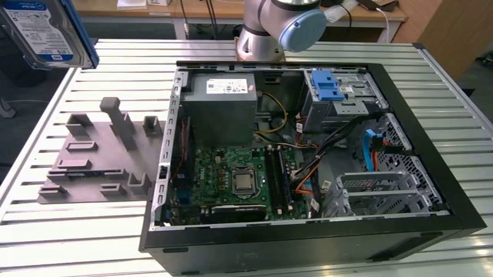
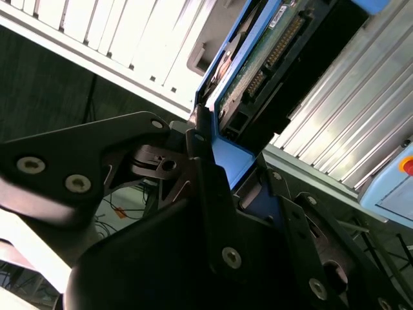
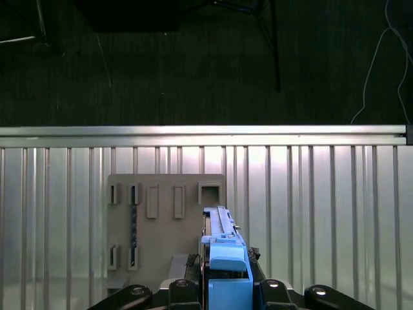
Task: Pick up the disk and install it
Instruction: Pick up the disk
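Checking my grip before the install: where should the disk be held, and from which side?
At one end, on the blue frame, fingers closing across its thickness, as held now. The disk is a thin flat slab; this leaves the far end free.

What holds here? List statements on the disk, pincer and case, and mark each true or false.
1. The pincer is shut on the disk. True.
2. The disk rests on the grey fixture. False: it is held up, off the fixture.
3. The case lies open, its board showing. True.
4. The fixture sits on the exterior view's right of the case. False: it sits on the left.
5. The disk sits inside the case. False: it is outside the case.
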Controlling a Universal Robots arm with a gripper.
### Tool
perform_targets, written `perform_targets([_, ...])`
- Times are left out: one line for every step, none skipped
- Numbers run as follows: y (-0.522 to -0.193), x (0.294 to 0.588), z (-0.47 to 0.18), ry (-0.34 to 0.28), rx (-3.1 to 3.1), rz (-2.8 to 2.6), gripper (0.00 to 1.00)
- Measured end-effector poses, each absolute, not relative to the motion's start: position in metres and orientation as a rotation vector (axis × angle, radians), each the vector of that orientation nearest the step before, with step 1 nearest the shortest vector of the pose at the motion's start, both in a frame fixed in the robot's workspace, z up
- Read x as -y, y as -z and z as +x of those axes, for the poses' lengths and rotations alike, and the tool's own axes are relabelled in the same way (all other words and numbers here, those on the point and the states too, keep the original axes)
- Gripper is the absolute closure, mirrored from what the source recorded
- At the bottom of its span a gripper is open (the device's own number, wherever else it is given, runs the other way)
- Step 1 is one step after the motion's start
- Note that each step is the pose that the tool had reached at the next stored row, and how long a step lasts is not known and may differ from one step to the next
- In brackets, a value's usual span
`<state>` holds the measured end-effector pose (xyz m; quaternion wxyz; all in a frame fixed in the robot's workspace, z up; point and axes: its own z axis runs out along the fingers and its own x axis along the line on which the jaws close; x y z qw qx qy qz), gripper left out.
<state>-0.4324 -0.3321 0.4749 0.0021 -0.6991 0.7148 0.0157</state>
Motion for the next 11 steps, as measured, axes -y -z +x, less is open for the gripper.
perform_targets([-0.4756,0.3320,-0.4325,-0.049,-2.243,-2.194,0.64])
perform_targets([-0.4756,0.3321,-0.4324,-0.049,-2.243,-2.193,0.64])
perform_targets([-0.4756,0.3321,-0.4324,-0.049,-2.243,-2.194,0.64])
perform_targets([-0.4758,0.3321,-0.4324,-0.049,-2.243,-2.194,0.64])
perform_targets([-0.4757,0.3321,-0.4324,-0.049,-2.243,-2.194,0.64])
perform_targets([-0.4757,0.3320,-0.4324,-0.049,-2.243,-2.193,0.64])
perform_targets([-0.4758,0.3320,-0.4323,-0.049,-2.243,-2.194,0.64])
perform_targets([-0.4758,0.3320,-0.4319,-0.049,-2.243,-2.194,0.64])
perform_targets([-0.4758,0.3320,-0.4314,-0.049,-2.243,-2.194,0.64])
perform_targets([-0.4758,0.3321,-0.4309,-0.049,-2.243,-2.194,0.64])
perform_targets([-0.4758,0.3321,-0.4303,-0.049,-2.243,-2.194,0.64])
